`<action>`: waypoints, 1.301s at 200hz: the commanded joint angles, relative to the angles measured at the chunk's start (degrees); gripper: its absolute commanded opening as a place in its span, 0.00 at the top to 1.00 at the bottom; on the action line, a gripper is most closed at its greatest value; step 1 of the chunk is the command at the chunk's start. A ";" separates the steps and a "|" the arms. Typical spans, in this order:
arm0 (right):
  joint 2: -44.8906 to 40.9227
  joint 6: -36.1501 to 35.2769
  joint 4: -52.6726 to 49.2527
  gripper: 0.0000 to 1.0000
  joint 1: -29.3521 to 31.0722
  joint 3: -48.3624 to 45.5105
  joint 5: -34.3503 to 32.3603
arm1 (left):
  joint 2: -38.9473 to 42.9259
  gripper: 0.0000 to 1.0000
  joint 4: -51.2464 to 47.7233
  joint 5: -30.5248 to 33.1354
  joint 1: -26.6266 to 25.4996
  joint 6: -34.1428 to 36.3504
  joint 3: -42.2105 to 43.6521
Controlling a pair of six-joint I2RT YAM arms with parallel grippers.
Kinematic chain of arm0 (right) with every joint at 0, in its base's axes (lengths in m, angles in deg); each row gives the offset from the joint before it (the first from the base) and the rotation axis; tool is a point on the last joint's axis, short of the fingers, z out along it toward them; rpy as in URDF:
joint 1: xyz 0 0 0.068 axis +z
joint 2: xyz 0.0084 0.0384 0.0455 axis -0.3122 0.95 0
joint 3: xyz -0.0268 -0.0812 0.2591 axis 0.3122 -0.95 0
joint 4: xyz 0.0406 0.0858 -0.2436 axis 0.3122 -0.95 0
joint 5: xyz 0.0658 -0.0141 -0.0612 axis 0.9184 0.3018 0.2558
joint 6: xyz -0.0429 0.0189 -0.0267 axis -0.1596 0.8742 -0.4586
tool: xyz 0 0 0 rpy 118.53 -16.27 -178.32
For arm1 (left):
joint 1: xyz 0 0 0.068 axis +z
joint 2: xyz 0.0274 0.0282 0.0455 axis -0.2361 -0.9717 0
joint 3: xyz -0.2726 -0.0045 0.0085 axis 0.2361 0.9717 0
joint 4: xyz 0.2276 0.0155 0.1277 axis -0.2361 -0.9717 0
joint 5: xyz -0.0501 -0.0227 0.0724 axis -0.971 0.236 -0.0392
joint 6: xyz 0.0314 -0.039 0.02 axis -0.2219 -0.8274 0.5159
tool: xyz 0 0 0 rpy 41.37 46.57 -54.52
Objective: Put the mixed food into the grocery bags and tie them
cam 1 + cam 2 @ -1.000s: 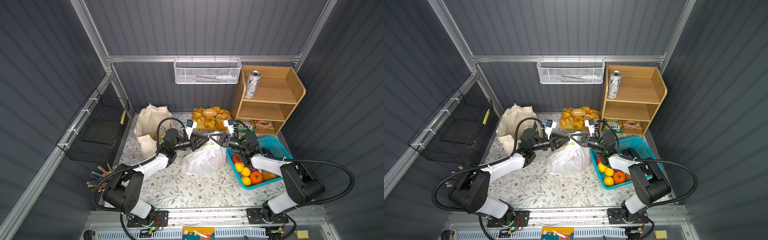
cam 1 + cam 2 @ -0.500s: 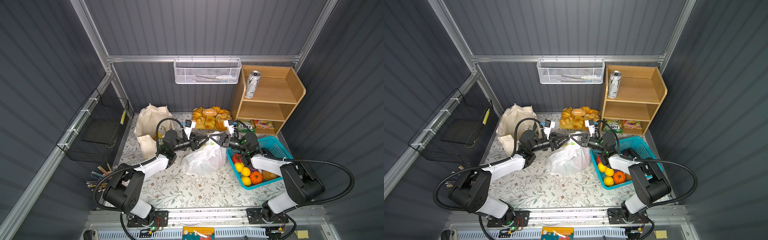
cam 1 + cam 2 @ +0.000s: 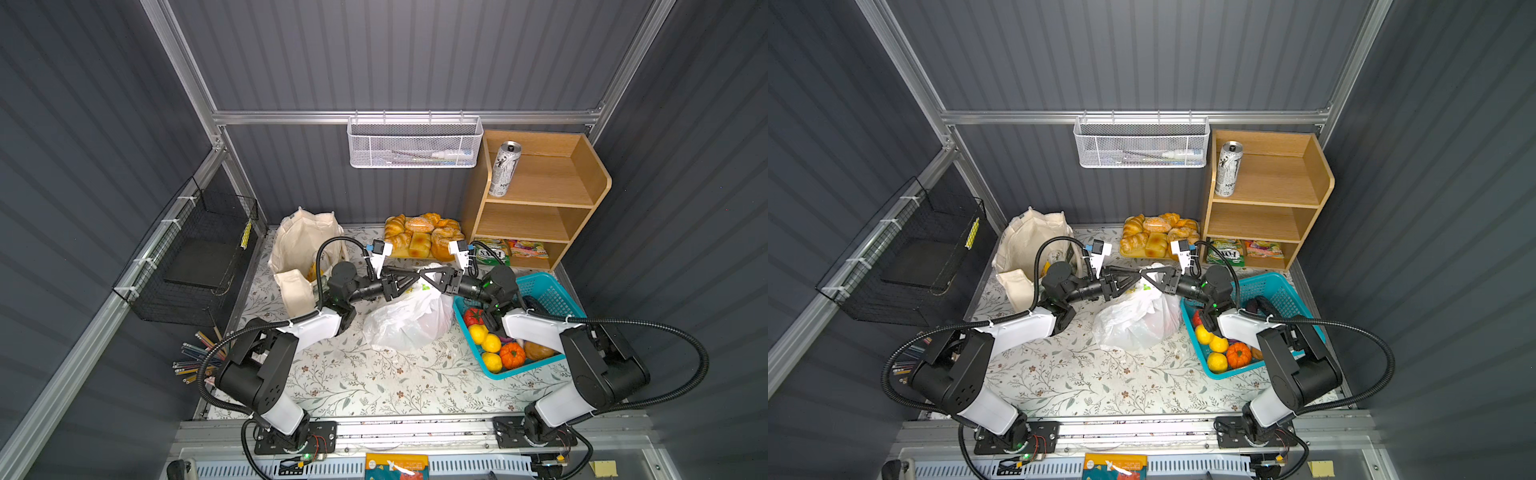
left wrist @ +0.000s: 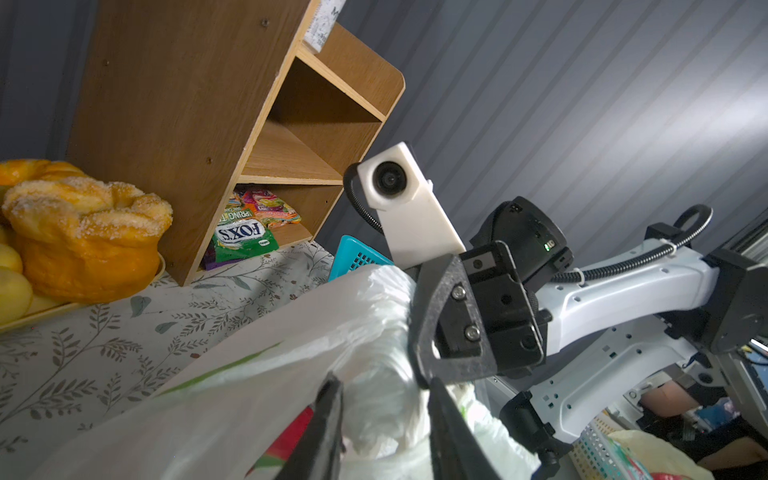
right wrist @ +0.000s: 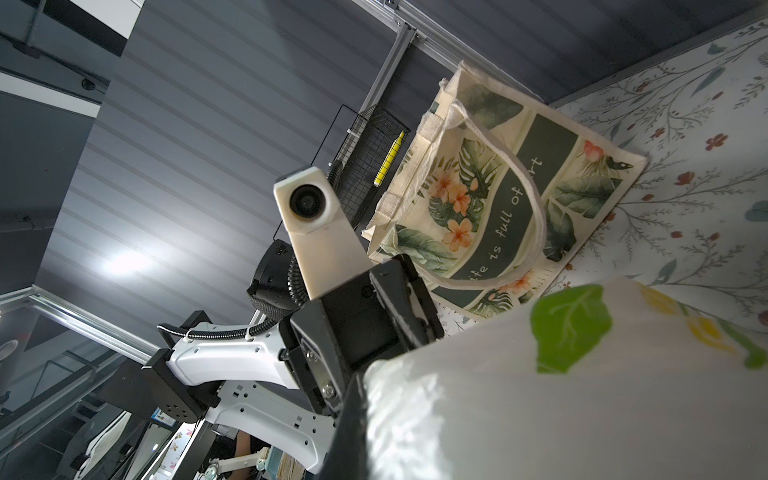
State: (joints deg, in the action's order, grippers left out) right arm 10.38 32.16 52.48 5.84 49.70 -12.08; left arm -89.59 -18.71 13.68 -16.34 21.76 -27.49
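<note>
The plastic carrier bag [image 3: 409, 324] is what I have both grippers at, at the middle of the desk [image 3: 374, 382]. My left gripper [image 4: 382, 386] is partly open and closing, its jaws around a bunched twist of the bag's top film, as the left wrist view shows. My right gripper [image 3: 424, 274] is fully closed. The film runs right up to its jaws, so I judge that it pinches a thin fold of the same top. The two grippers meet tip to tip over the bag's far side.

Outward from there, the bag sits as a slumped mound between the canvas tote [image 3: 303, 249] and the turquoise basket [image 3: 540, 286]. What I take for a dragon fruit [image 4: 286, 440], red with a green tip, shows through the film — so this bag looks loaded. I see no finished knot, so tying seems to be the step in hand. The tote stands at the back left, mouth up and handles loose. A yellow thing [image 3: 311, 272] lies in its mouth — perhaps the snack packet, but it is too small to tell. The drink can [image 3: 504, 168] stands on the top shelf [image 3: 540, 187], not yet bagged, so I judge the task roughly half done.

The bag's gathered top is where the two grippers meet, with its body slumped on the desk below. The can's long axis is upright, top end up.
</note>
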 commanded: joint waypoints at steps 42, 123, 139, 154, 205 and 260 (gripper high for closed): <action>-0.59 -0.48 2.23 1.00 0.02 -0.27 0.27 | -1.07 0.99 4.11 -1.96 -0.36 -1.64 -0.04; -5.44 -0.54 -1.83 0.40 -2.32 -3.16 0.10 | 2.95 1.00 -1.57 2.52 -0.32 2.81 0.95; -6.50 -0.54 -2.46 0.35 -2.69 -4.61 0.36 | 4.04 1.00 -1.87 4.19 -0.32 3.81 1.48; -7.49 -0.54 -2.50 0.32 -2.89 -6.04 0.53 | 4.50 1.00 -2.12 4.95 -0.32 4.12 1.46; -12.62 -0.73 -3.60 0.33 -3.00 -13.47 0.98 | 5.95 1.00 -3.18 5.77 -0.32 5.23 1.16; -12.01 -0.70 -1.70 0.47 -0.39 -18.59 0.06 | 6.85 1.00 -3.88 5.44 -0.33 5.95 1.00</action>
State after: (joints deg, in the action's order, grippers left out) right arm -2.45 31.92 48.59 3.89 31.78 -11.95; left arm -84.41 -23.30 18.91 -16.41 26.00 -26.47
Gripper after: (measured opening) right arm 0.553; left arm 0.048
